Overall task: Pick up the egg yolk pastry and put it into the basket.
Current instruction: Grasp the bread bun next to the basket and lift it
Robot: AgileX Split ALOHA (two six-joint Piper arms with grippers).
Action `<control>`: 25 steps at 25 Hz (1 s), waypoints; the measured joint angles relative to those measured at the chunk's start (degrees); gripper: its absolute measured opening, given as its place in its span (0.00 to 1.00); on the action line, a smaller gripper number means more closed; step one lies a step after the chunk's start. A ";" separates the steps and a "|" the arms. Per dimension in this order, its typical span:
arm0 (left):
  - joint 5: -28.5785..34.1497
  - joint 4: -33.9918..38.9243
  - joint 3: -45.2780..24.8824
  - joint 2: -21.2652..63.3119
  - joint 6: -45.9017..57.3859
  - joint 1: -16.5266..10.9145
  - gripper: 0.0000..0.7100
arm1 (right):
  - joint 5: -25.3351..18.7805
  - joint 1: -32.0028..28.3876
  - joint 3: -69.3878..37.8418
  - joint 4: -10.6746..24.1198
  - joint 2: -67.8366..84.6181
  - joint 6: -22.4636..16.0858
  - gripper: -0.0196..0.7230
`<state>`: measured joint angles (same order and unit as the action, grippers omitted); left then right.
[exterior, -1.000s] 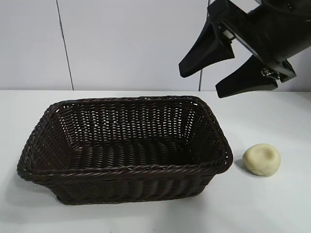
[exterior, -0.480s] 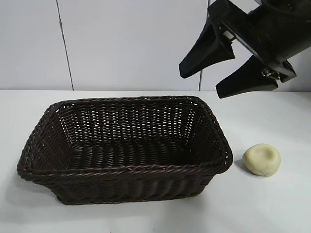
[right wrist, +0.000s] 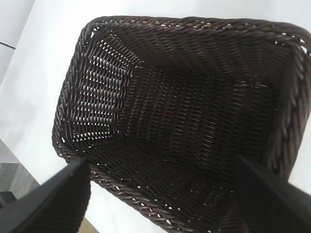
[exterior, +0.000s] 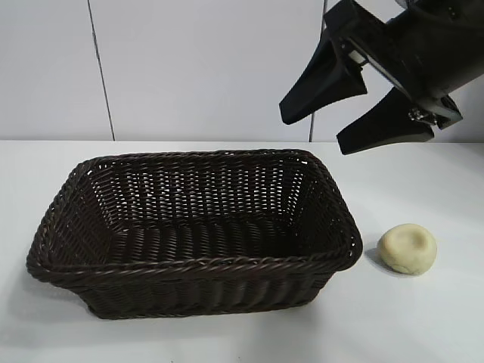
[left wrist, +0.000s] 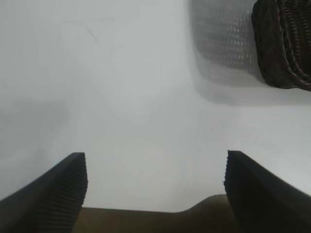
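The egg yolk pastry (exterior: 407, 248), a small pale dome with a dent on top, lies on the white table just right of the basket (exterior: 197, 265). The basket is dark brown wicker, rectangular and has nothing in it. My right gripper (exterior: 311, 130) hangs open high above the basket's right end, well above and left of the pastry. In the right wrist view its open fingers (right wrist: 163, 167) frame the basket's inside (right wrist: 184, 22); the pastry is out of that view. My left gripper (left wrist: 155, 156) is open over bare table, with a basket corner (left wrist: 284, 43) farther off.
The white table (exterior: 423, 325) runs back to a pale wall (exterior: 197, 68) behind the basket. Bare tabletop lies around the pastry and in front of the basket. The left arm does not show in the exterior view.
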<state>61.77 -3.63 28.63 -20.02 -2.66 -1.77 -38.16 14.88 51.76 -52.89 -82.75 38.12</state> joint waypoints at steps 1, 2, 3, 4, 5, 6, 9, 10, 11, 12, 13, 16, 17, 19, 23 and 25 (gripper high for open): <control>0.00 0.00 0.00 2.20 0.00 0.00 0.80 | -0.02 0.00 0.00 0.00 0.00 0.00 0.81; 0.05 0.00 0.00 4.52 0.00 0.00 0.80 | -0.02 0.00 0.00 0.00 0.00 0.00 0.81; 0.11 0.00 0.00 6.43 0.00 0.00 0.80 | -0.02 0.00 0.00 0.00 0.00 0.00 0.81; 0.19 0.00 0.00 8.64 0.00 0.00 0.80 | -0.02 0.00 0.00 0.00 0.00 0.00 0.81; 0.41 0.00 0.00 10.68 0.00 0.00 0.80 | -0.02 0.00 0.00 0.00 0.00 0.00 0.81; 0.69 0.00 0.00 12.55 0.00 0.00 0.80 | -0.02 0.00 0.00 0.00 0.00 0.00 0.81; 1.16 0.00 0.00 16.71 0.00 0.00 0.80 | -0.02 0.00 0.00 0.00 0.00 -0.04 0.81; 1.17 0.00 0.00 17.74 0.00 0.00 0.80 | -0.02 0.00 0.00 0.00 0.00 -0.04 0.81; 1.28 0.00 0.00 18.90 0.00 0.00 0.80 | -0.02 0.00 0.00 0.00 0.00 -0.04 0.81; 1.28 0.00 0.00 19.93 0.00 0.00 0.80 | -0.02 0.00 0.00 0.00 0.00 -0.04 0.81; 1.33 0.00 0.00 20.59 0.00 0.05 0.80 | -0.02 0.00 0.00 0.00 0.00 -0.04 0.81; 1.45 0.00 0.00 20.73 0.00 1.67 0.80 | -0.07 0.00 0.00 0.00 0.00 -0.26 0.81; 1.52 0.00 0.00 20.73 0.00 2.83 0.80 | -0.07 0.00 0.00 0.00 0.00 -0.40 0.81; 1.57 0.00 0.00 20.73 0.00 5.19 0.80 | -0.08 0.00 0.00 0.00 0.00 -0.93 0.81; 1.69 0.00 0.00 20.73 0.00 7.33 0.80 | -0.28 0.00 0.00 1.31 0.00 -3.91 0.81; 1.69 0.00 0.00 20.73 0.00 7.33 0.80 | -0.35 0.00 0.00 3.73 0.00 -6.63 0.81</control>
<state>63.46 -3.63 28.63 0.71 -2.66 5.56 -38.51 14.88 51.76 -49.16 -82.75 31.49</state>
